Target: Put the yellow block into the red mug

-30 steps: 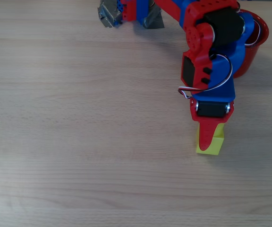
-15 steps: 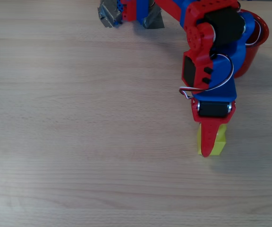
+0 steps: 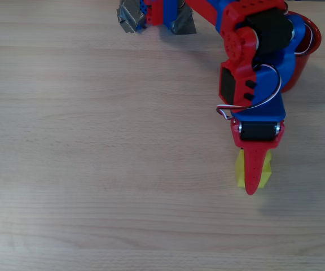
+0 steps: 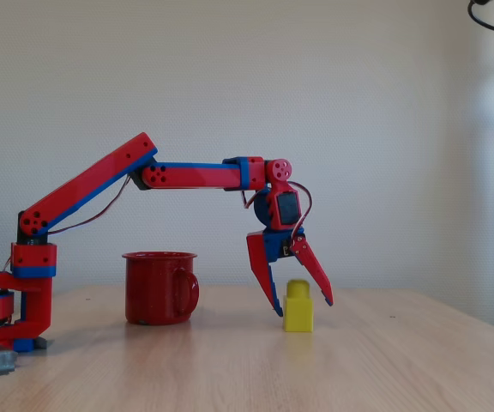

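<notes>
The yellow block [image 4: 298,307] stands upright on the wooden table, its stud on top, to the right of the red mug [image 4: 157,287] in the fixed view. My gripper [image 4: 303,305] is open and straddles the block, one finger close by its left side and the other held off its right side. In the overhead view the gripper [image 3: 253,174] hangs over the block [image 3: 239,173], its top red finger covering the block's middle. The mug [image 3: 313,35] sits at the top right there, partly hidden under the arm.
The arm's base [image 3: 151,14] is at the top edge of the overhead view and at the far left of the fixed view [image 4: 11,318]. Bare wooden tabletop [image 3: 95,147] spreads left of and below the block.
The gripper has slid further down the overhead picture, so its finger tip now reaches past the block. The block has turned slightly.
</notes>
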